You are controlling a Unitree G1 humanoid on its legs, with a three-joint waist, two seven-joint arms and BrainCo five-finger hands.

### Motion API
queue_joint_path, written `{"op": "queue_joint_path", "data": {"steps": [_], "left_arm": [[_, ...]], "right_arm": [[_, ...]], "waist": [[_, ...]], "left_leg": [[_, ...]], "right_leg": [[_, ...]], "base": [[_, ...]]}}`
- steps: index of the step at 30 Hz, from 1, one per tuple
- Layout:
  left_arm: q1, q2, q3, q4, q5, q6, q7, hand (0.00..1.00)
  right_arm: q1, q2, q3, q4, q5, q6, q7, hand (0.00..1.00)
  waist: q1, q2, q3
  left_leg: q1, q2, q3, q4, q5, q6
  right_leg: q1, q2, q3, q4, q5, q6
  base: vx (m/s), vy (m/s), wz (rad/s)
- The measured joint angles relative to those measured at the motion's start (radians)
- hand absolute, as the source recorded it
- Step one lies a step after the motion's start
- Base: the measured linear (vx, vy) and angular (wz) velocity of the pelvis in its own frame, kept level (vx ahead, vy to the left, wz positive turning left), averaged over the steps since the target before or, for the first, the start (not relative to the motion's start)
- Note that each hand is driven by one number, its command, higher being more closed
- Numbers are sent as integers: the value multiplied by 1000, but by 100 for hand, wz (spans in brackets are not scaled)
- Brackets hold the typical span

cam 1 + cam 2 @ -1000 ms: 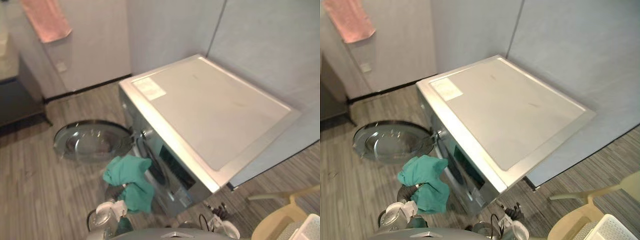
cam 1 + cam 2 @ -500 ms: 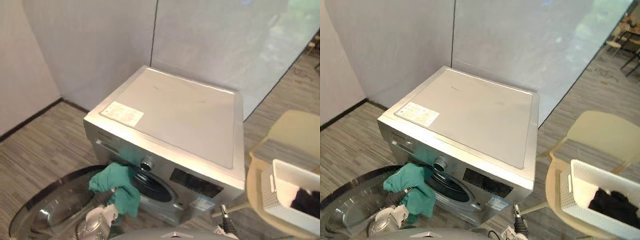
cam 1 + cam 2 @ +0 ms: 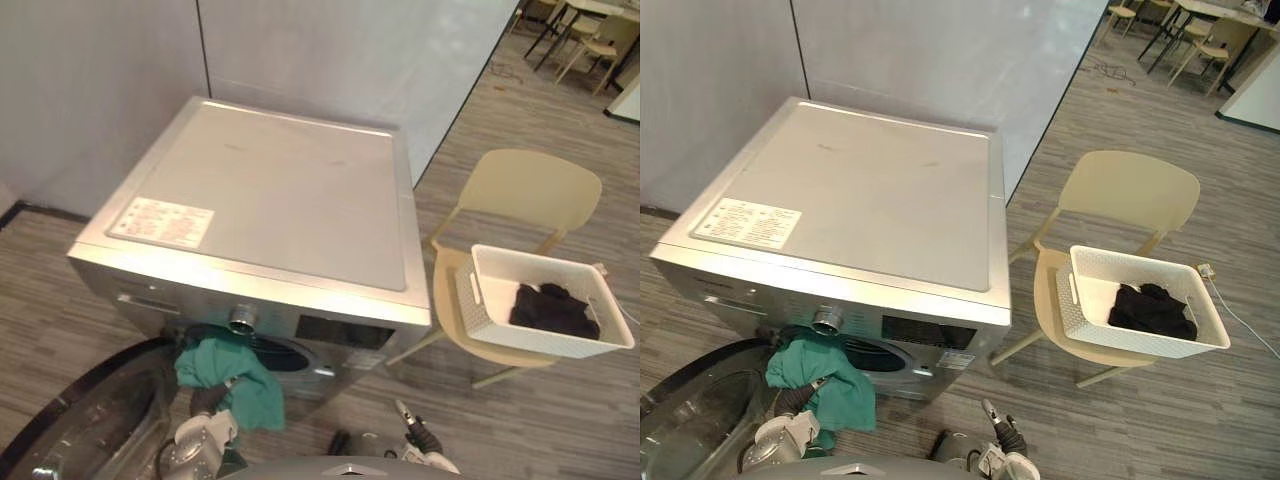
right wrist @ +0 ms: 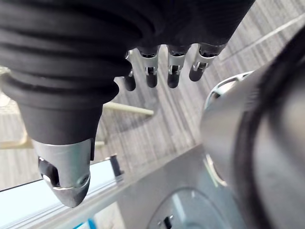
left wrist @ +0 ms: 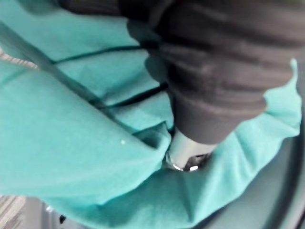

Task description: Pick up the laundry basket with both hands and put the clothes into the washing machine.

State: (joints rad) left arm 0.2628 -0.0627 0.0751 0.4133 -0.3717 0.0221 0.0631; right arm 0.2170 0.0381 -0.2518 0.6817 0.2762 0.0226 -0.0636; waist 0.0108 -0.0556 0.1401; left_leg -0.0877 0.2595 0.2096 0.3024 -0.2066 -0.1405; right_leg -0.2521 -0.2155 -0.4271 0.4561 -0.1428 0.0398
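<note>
Left wrist view is showing the left robot hand (image 5: 214,81) sunk into a teal garment (image 5: 71,143), its thumb (image 5: 185,155) pinching into a fold of the cloth, which is bunching up all round it. From the head camera, that hand is holding the garment up just in front of the dark drum opening (image 3: 288,355) of a silver washing machine (image 3: 270,190). The cloth is hanging over the lower edge of the opening, directly under the round knob (image 3: 241,319). The machine's round door (image 3: 90,430) is standing swung open to the robot's left, low over the striped wood floor (image 3: 560,420). A white label (image 3: 162,220) is lying on the machine's flat top near its front left corner.

The right robot hand (image 4: 162,67) is hanging low by the machine's front right corner, its fingers straight and relaxed, gripping nothing.

The white laundry basket (image 3: 560,345) is sitting on the seat of a pale yellow chair (image 3: 525,185) to the right of the machine, well apart from both hands. A heap of dark clothes (image 3: 550,308) is lying inside it.
</note>
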Motion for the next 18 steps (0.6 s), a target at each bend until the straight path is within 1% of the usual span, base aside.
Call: {"op": "queue_joint_path", "data": {"steps": [1, 2, 3, 4, 5, 6, 7, 8, 9, 10, 11, 12, 13, 14, 15, 16, 17, 18], "left_arm": [[-18, -3, -7, -19, -1, 0, -2, 100], [-24, -3, -8, -28, -2, 0, -2, 100], [-49, -13, -6, -54, -16, -1, 2, 100], [-66, -14, 1, -62, -20, -3, 8, 100], [-113, -14, 18, -78, -23, -4, 30, 100], [-130, -15, 24, -79, -27, -4, 37, 100], [-166, -16, 32, -79, -38, -5, 43, 100], [-186, -17, 36, -79, -38, -5, 45, 100], [-226, -18, 43, -79, -39, -6, 61, 100], [-252, -18, 43, -78, -39, -6, 70, 100], [-304, -16, 46, -78, -39, -7, 87, 100], [-363, -9, 64, -78, -43, -8, 108, 100], [-395, -4, 74, -77, -50, -9, 119, 100], [-466, 14, 85, -78, -69, -20, 152, 100], [-518, 34, 93, -78, -79, -30, 169, 100], [-587, 70, 114, -77, -80, -34, 193, 100], [-629, 94, 124, -75, -80, -36, 202, 100], [-704, 153, 129, -57, -104, -41, 224, 100]], "right_arm": [[-23, -21, 26, -5, -6, -1, -1, 0], [-34, -29, 38, -14, -7, -2, -2, 0], [-49, -46, 61, -51, -8, -4, -2, 0], [-60, -53, 66, -71, -8, -5, -2, 0], [-100, -64, 87, -120, -8, -7, -4, 0], [-111, -64, 93, -135, -7, -7, -5, 0], [-128, -65, 96, -173, -5, -10, -8, 0], [-136, -64, 97, -193, -4, -12, -11, 0], [-153, -61, 105, -219, 4, -20, -13, 0], [-157, -59, 107, -236, 12, -20, -15, 0], [-171, -58, 105, -259, 31, -29, -20, 0], [-189, -57, 99, -281, 43, -34, -37, 0], [-198, -56, 95, -289, 53, -42, -47, 0], [-206, -53, 79, -321, 80, -53, -61, 0], [-208, -53, 69, -345, 92, -65, -74, 0], [-219, -52, 49, -357, 100, -73, -86, 0], [-225, -52, 40, -355, 114, -74, -93, 0], [-226, -52, 21, -356, 133, -82, -99, 0]], "waist": [[2, 1, 46], [1, 8, 66], [2, 19, 106], [4, 24, 132], [3, 24, 209], [3, 22, 224], [1, 22, 256], [-1, 22, 270], [-3, 18, 289], [-1, 18, 299], [-1, 18, 322], [-1, 14, 337], [-1, 11, 343], [-1, 6, 363], [-3, 5, 373], [-7, -2, 381], [-10, -7, 385], [-14, -8, 388]], "left_leg": [[-56, 16, -16, 36, 1, 1], [-90, 21, -23, 59, -1, 3], [-168, 33, -35, 110, -3, 3], [-198, 37, -37, 132, -6, 2], [-263, 47, -37, 182, -8, 6], [-288, 50, -37, 202, -9, 7], [-341, 59, -37, 249, -11, 11], [-370, 66, -36, 277, -14, 11], [-426, 75, -36, 329, -30, 20], [-452, 81, -35, 353, -43, 17], [-497, 95, -35, 407, -74, 5], [-552, 110, -35, 470, -104, 0], [-581, 117, -36, 499, -118, 1], [-634, 132, -38, 558, -147, -2], [-676, 145, -40, 603, -171, -6], [-732, 162, -42, 657, -192, -8], [-757, 171, -41, 680, -201, -6], [-806, 189, -42, 721, -214, -7]], "right_leg": [[-42, 12, -7, 6, -12, -6], [-73, 12, -13, 17, -11, -8], [-135, 12, -15, 44, -1, -16], [-161, 12, -14, 57, -1, -18], [-221, 11, -5, 92, 0, -25], [-245, 11, 1, 103, 0, -26], [-289, 10, 8, 128, 0, -27], [-311, 9, 11, 141, 0, -27], [-363, 9, 22, 169, -3, -31], [-391, 9, 30, 190, -9, -37], [-444, 7, 46, 236, -20, -44], [-504, 7, 64, 285, -33, -46], [-535, 6, 73, 310, -38, -49], [-595, 6, 91, 357, -50, -52], [-641, 7, 99, 391, -57, -58], [-701, 12, 114, 429, -60, -61], [-728, 14, 119, 443, -60, -62], [-780, 23, 130, 465, -56, -69]], "base": [[-25, -114, -5], [-37, -107, 1], [-47, -57, 0], [-96, -54, -11], [-103, -40, -15], [-93, -27, -20], [-58, -13, -15], [-79, 0, -20], [-72, 15, -20], [-91, 32, -30], [-104, 37, -35], [-121, 34, -36], [-148, 20, -38], [-166, 9, -35], [-198, 1, -45], [-170, -5, -41], [-154, -16, -48], [-132, -22, -43]]}}
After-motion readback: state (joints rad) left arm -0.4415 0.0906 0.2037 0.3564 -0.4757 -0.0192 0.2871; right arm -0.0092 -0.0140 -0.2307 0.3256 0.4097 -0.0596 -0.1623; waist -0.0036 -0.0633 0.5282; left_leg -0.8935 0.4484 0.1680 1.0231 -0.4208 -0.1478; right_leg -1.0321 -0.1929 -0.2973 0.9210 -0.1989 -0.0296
